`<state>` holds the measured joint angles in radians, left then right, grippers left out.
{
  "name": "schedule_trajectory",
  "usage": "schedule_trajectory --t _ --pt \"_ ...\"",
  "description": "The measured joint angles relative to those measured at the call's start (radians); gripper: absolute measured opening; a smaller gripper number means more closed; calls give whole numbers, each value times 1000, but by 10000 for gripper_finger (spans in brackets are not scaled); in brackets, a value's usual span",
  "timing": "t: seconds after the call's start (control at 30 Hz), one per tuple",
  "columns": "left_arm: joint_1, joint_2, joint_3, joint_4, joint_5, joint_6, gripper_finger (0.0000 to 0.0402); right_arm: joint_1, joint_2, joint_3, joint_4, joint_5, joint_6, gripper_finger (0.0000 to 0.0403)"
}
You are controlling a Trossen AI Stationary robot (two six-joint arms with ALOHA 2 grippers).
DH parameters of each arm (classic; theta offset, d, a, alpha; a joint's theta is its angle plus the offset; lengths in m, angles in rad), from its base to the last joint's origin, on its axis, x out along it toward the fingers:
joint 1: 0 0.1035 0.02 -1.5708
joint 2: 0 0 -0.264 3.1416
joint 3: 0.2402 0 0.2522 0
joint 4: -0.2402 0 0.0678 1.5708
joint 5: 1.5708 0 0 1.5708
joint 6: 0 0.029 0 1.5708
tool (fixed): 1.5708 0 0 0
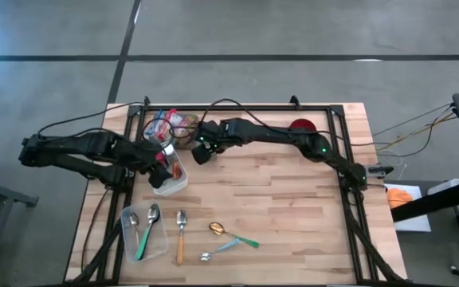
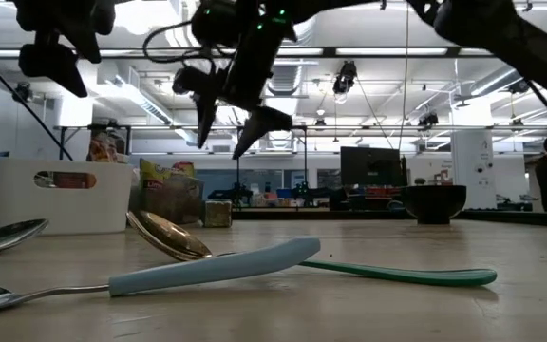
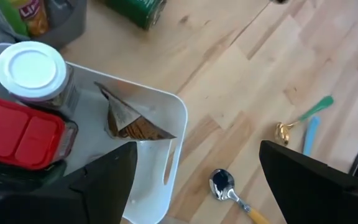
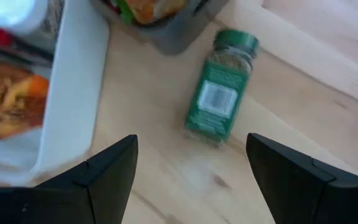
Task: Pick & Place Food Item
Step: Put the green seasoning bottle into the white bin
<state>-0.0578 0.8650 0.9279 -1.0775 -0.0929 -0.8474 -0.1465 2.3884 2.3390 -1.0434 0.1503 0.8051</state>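
Green spice jar (image 4: pixel 221 93) beside white bin (image 4: pixel 73 87); bare wood around.

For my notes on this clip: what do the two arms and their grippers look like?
Both arms are dark, matte black, jointed links with black cables trailing along them. The right arm shows small green indicator lights near its elbow and wrist. The left gripper and right gripper each have two broad, flat, wedge-shaped black fingers.
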Motion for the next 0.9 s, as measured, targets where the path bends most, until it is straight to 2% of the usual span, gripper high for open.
schedule_trajectory --t 0.23,0.5,0.9 --pt "0 -15 -2 7 1 37 342 -30 79 6 18 -49 50 297" --pt "0 -13 -2 12 8 60 342 -48 99 5 30 14 77 297" --pt "0 -13 -2 13 19 85 342 -53 100 -42 52 2 135 297"
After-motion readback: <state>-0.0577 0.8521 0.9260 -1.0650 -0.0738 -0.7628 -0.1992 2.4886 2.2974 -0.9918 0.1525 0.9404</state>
